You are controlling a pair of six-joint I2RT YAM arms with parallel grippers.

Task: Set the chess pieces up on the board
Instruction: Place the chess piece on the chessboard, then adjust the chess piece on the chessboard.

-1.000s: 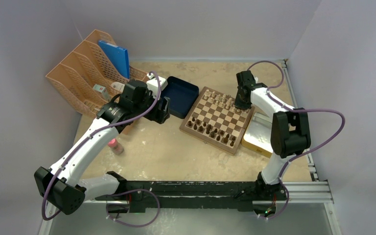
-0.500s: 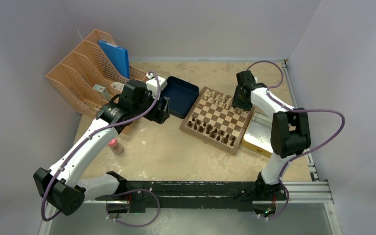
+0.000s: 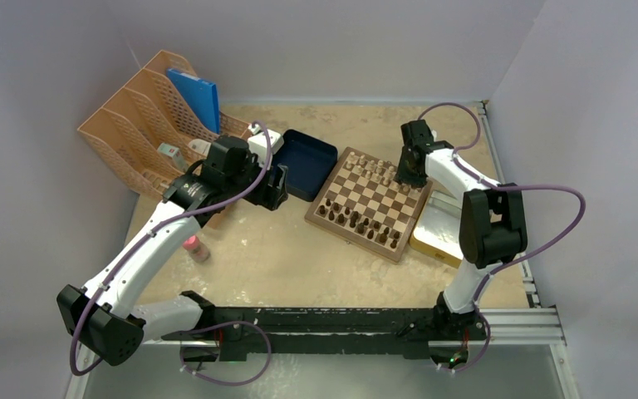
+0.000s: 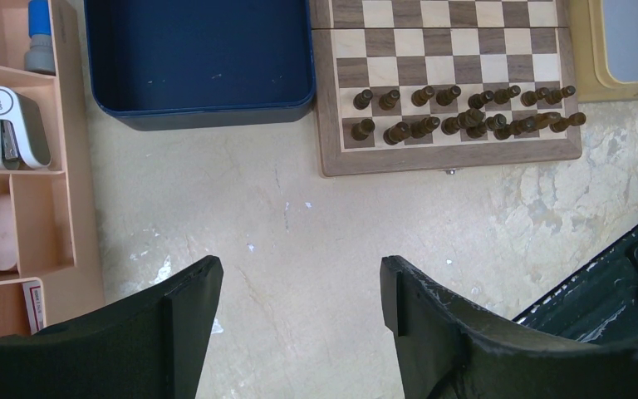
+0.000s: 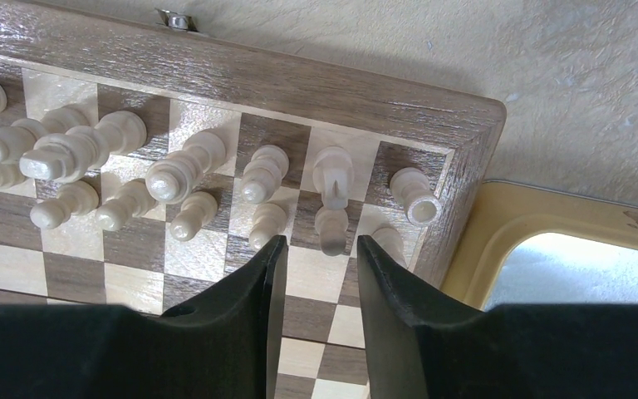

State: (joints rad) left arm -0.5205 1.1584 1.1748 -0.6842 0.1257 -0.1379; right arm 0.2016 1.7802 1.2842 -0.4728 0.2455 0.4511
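Right gripper [image 5: 317, 245] parted above board [image 5: 299, 83]; organizer [image 4: 75, 166] holds stapler [image 4: 12, 129]

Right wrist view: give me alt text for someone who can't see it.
Two black jaws stand slightly apart over a corner of a wooden chessboard, a cream pawn standing loose in the gap at their tips. More cream chess pieces crowd the two rows along the board's edge, and a yellow-rimmed tray lies beside it.
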